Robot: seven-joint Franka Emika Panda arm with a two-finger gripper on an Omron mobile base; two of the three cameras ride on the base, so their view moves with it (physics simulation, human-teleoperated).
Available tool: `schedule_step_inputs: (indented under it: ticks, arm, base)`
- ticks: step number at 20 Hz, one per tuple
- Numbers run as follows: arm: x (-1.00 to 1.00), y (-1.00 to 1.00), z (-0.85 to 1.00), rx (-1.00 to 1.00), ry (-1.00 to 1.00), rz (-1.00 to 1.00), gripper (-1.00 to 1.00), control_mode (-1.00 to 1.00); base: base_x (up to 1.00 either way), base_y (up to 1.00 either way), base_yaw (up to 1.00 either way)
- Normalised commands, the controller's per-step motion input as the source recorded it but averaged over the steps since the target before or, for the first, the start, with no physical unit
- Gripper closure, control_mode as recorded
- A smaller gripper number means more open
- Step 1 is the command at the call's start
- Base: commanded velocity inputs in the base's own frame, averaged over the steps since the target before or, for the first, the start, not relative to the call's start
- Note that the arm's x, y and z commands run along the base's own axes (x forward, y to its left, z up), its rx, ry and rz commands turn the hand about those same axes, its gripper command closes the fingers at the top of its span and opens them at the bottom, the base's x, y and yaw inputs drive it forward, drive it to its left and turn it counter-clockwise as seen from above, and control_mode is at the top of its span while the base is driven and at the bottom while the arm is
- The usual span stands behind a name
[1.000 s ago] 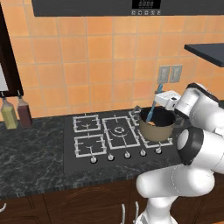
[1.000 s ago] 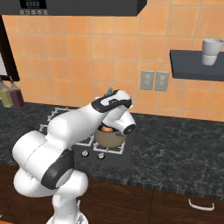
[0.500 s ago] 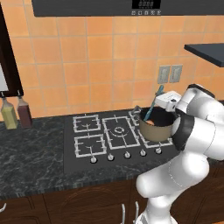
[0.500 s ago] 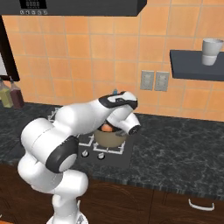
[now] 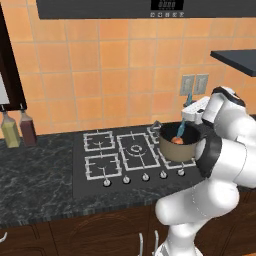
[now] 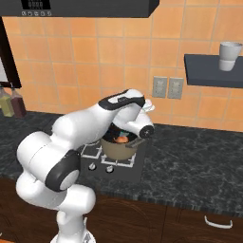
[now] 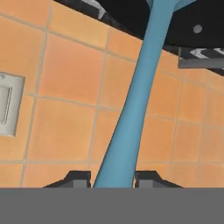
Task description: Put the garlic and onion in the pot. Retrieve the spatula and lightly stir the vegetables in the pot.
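The pot [image 5: 179, 145] sits on the hob's right-hand burner, something orange inside. The gripper [image 7: 112, 178] hangs just above it, its jaws close either side of the spatula [image 7: 131, 105] handle, head down in the pot.

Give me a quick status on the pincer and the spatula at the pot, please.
Pincer astride spatula handle, grip unclear. Spatula head down in pot, something orange inside. Nothing blocking.

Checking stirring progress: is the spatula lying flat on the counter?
No, the spatula stands tilted with its lower end inside the pot.
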Motion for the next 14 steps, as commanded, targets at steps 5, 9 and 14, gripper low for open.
schedule_step_inputs:
  ticks: [5, 9, 14]
  arm:
    - [-0.6, 0.55, 0.58, -0.09, -0.17, -0.03, 1.0, -1.0]
    - [-0.43, 0.58, 0.58, -0.05, -0.15, 0.0, 1.0, -1.0]
    - [0.01, 0.2, -0.19, -0.15, 0.0, -0.05, 1.0, -1.0]
  base:
    - [0.0, 0.0, 0.0]
    - [0.0, 0.0, 0.0]
    - [0.0, 0.0, 0.0]
